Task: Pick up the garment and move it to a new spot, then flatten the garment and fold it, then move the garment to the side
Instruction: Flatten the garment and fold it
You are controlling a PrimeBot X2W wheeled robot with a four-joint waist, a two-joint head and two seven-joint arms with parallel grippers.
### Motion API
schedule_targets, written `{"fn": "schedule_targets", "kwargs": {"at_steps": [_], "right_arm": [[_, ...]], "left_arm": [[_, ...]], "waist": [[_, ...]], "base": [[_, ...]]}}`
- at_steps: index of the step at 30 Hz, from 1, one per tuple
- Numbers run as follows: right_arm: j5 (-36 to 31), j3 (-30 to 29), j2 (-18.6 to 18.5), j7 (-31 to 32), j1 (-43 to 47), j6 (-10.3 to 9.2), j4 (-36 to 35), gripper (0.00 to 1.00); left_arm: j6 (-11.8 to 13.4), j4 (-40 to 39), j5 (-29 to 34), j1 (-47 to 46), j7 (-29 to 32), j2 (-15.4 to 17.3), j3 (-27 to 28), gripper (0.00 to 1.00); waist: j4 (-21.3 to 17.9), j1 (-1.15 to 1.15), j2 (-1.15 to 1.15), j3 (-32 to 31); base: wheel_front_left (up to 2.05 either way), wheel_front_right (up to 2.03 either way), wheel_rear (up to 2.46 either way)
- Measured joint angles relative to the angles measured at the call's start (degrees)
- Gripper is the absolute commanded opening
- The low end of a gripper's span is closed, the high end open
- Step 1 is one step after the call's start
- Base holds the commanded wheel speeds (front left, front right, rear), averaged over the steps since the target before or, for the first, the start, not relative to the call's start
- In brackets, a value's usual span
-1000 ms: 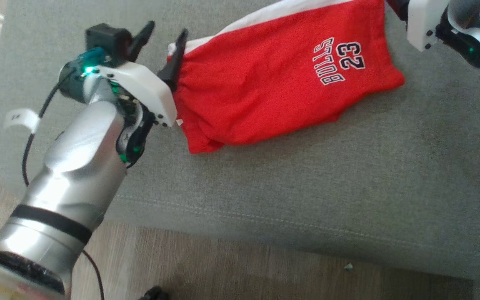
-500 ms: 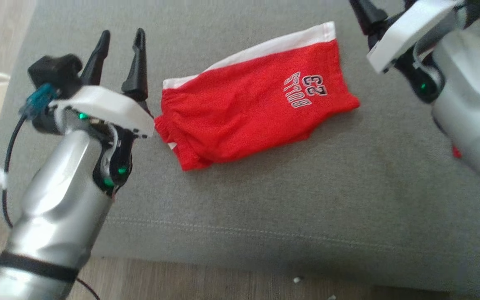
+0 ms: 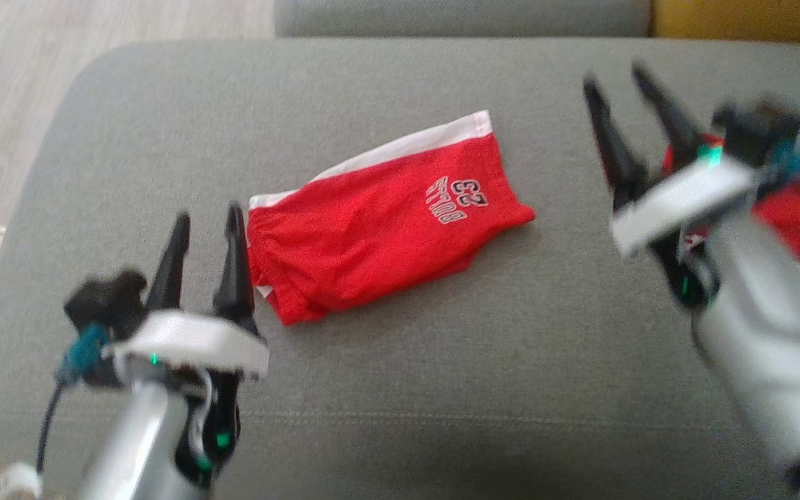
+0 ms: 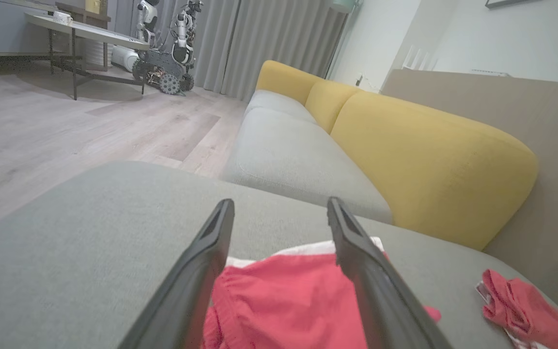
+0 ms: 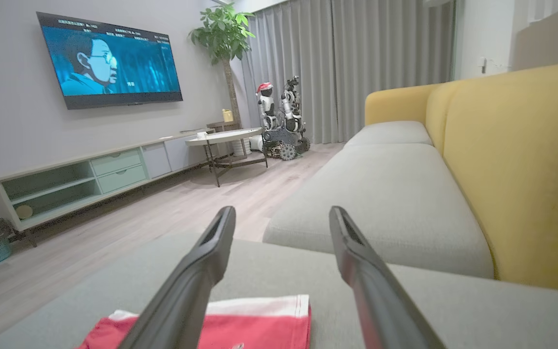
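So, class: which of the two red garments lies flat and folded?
The shorts printed with 23; the other red garment, off to the right, is crumpled.

The red shorts [image 3: 379,222] are lying folded flat on the grey cushion [image 3: 483,361], slanting, a white stripe running along their far edge and the "BULLS 23" print facing up near the right end.

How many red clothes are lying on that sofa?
2. Folded red shorts centred on the grey cushion; a crumpled red garment at its right end. More may be hidden.
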Motion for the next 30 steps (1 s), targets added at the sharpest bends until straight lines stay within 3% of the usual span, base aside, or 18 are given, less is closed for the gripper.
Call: {"fn": "schedule_targets", "kwargs": {"at_steps": [7,13,21,30], "right_arm": [[-12.3,-15.5,5.6,0.0,19.9,0.00,-7.8,1.00],[-19.8,-23.8,11.2,0.0,30.8,0.00,-13.4,1.00],[-23.9,-26.7,13.9,1.9,35.2,0.00,-18.2,1.00],[-23.8,-27.8,14.7,6.6,37.3,0.00,-21.1,1.00]], "left_arm": [[-2.4,-2.7,5.9,11.5,0.0,-3.1,3.5,1.00],[-4.7,-4.4,10.3,18.8,0.0,-6.8,8.9,1.00],[-7.1,-6.5,13.8,20.7,0.0,-8.2,12.6,1.00],[-8.6,-5.4,20.0,21.1,0.0,-8.3,12.4,1.00]], "waist": [[-2.4,0.00,0.00,-3.8],[-3.3,0.00,0.00,-5.4],[-1.8,0.00,0.00,-5.8],[0.4,0.00,0.00,-5.3]], "base": [[0.00,0.00,0.00],[0.00,0.00,0.00],[0.00,0.00,0.00],[0.00,0.00,0.00]]}}
